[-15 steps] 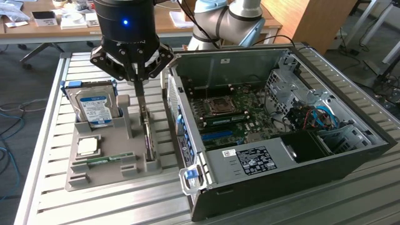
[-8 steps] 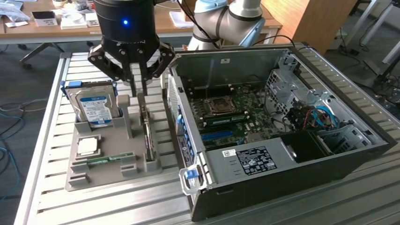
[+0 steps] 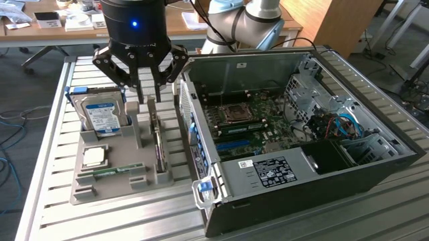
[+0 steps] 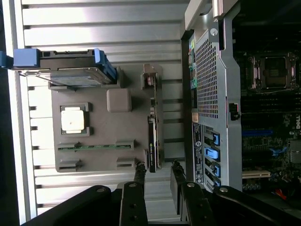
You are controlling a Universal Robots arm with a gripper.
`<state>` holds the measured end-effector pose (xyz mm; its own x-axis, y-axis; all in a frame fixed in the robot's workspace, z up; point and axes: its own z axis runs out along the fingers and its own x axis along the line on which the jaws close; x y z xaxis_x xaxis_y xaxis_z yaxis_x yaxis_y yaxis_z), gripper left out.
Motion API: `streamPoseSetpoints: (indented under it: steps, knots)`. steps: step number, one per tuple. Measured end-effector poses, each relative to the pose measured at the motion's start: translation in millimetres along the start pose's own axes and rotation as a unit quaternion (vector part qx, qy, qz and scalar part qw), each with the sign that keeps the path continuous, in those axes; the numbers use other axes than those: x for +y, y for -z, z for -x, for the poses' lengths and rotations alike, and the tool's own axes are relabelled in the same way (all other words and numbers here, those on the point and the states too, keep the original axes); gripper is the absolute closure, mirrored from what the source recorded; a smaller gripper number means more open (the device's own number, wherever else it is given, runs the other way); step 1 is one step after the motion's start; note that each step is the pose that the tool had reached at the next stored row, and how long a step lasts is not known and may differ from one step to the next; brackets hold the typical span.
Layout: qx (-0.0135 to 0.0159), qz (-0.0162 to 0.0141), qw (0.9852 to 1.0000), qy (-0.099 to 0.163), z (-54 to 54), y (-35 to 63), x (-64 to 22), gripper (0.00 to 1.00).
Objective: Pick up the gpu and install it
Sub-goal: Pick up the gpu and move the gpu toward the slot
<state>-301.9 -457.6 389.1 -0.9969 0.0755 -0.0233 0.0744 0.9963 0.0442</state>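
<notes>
One gpu (image 3: 158,143) stands on its long edge in a slot of the single grey tray (image 3: 134,187), left of centre in the exterior view and just beside the open computer case (image 3: 375,165). The gripper (image 3: 148,93) hangs over the card's far end. Its two jaws are spread, released, and grasp nothing.

The tray also carries one hard drive (image 3: 102,116) with a blue-white label, standing upright at its far left corner. Nearer the camera, one square processor chip (image 3: 94,156) lies flat. At the near end is one narrow green memory stick (image 3: 115,171). Tray and case both rest on the slatted metal tabletop (image 3: 47,201).

The exterior view looks into the case, at the motherboard (image 3: 254,125), its processor socket (image 3: 238,113), a bundle of blue cables (image 3: 348,123) and a labelled silver-grey box at the near corner.

The wrist view looks straight down on the gpu (image 4: 154,141). From there it is a thin dark strip, and the gripper (image 4: 157,172) has one jaw on each side of the strip's end, with a gap showing on both sides. It also shows the case's perforated rear panel (image 4: 211,84).

The card's cooler face is hard to make out in either view. The case's right side is cut off in the wrist view.
</notes>
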Motion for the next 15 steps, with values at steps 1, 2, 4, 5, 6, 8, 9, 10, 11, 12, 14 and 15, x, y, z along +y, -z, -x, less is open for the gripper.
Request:
streamPoseSetpoints:
  steps: [1, 2, 4, 5, 6, 8, 9, 10, 11, 12, 14, 15]
  knots:
    - [0.0000, 0.0000, 1.0000, 0.000, 0.0, 0.0, 0.0, 0.64]
    - [0.0000, 0.0000, 1.0000, 0.000, 0.0, 0.0, 0.0, 0.64]
    - [0.0000, 0.0000, 1.0000, 0.000, 0.0, 0.0, 0.0, 0.64]
    - [0.0000, 0.0000, 1.0000, 0.000, 0.0, 0.0, 0.0, 0.64]
    - [0.0000, 0.0000, 1.0000, 0.000, 0.0, 0.0, 0.0, 0.64]
    - [0.0000, 0.0000, 1.0000, 0.000, 0.0, 0.0, 0.0, 0.64]
    - [0.0000, 0.0000, 1.0000, 0.000, 0.0, 0.0, 0.0, 0.64]
    - [0.0000, 0.0000, 1.0000, 0.000, 0.0, 0.0, 0.0, 0.63]
    - [0.0000, 0.0000, 1.0000, 0.000, 0.0, 0.0, 0.0, 0.57]
    - [0.0000, 0.0000, 1.0000, 0.000, 0.0, 0.0, 0.0, 0.57]
    - [0.0000, 0.0000, 1.0000, 0.000, 0.0, 0.0, 0.0, 0.57]
    - [0.0000, 0.0000, 1.0000, 0.000, 0.0, 0.0, 0.0, 0.57]
